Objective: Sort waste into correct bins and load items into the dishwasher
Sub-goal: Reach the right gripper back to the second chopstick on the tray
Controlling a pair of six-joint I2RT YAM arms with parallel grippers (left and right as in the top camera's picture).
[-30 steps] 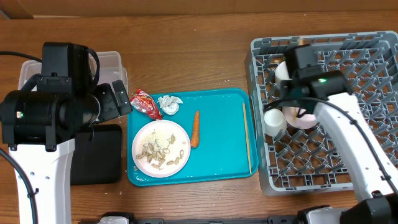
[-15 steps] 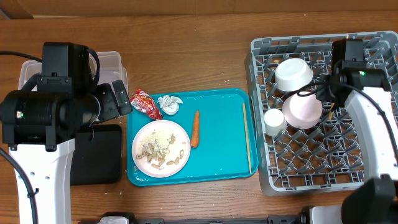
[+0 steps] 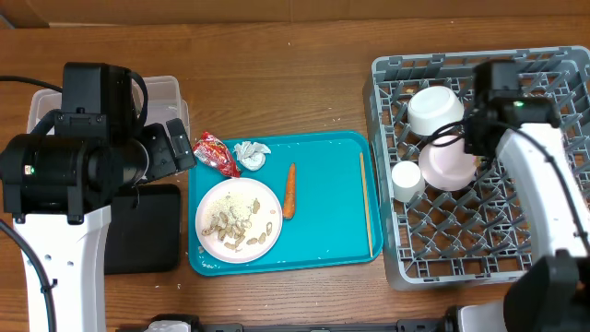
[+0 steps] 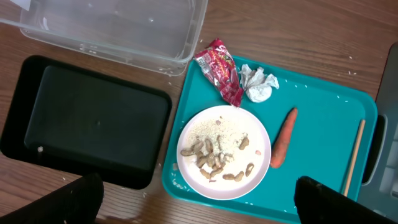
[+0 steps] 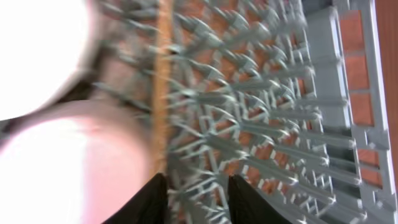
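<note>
On the desk (image 3: 277,74) stand four carriers, in a row from the left edge to the right: one clear tub (image 4: 112,25), one black tray (image 4: 87,118), one teal tray (image 3: 327,231) and one grey dish rack (image 3: 461,249).

The teal tray holds one white plate (image 3: 238,219) by its near left corner, strewn with beige and white scraps (image 3: 235,226). One carrot (image 3: 289,191) lies just right of the plate. One white tissue (image 3: 251,155) sits at the far edge. One red wrapper (image 3: 214,153) lies over the far left corner, half off the tray. One chopstick (image 3: 366,203) lies along the right edge.

In the rack, near its left wall, are two bowls: a white one (image 3: 435,109) toward the far edge and a light pink one (image 3: 449,164) just nearer. One small cup (image 3: 407,180) stands against the left wall. A second chopstick (image 5: 163,62) lies on the lattice beside the bowls.

The left gripper (image 4: 199,183) hangs over the black tray and the plate with its jaws wide and nothing between them. The right gripper (image 5: 196,180) is over the rack with its jaws a narrow way apart. Only lattice shows in the gap, and the chopstick's end is by one finger, in a blurred view.
</note>
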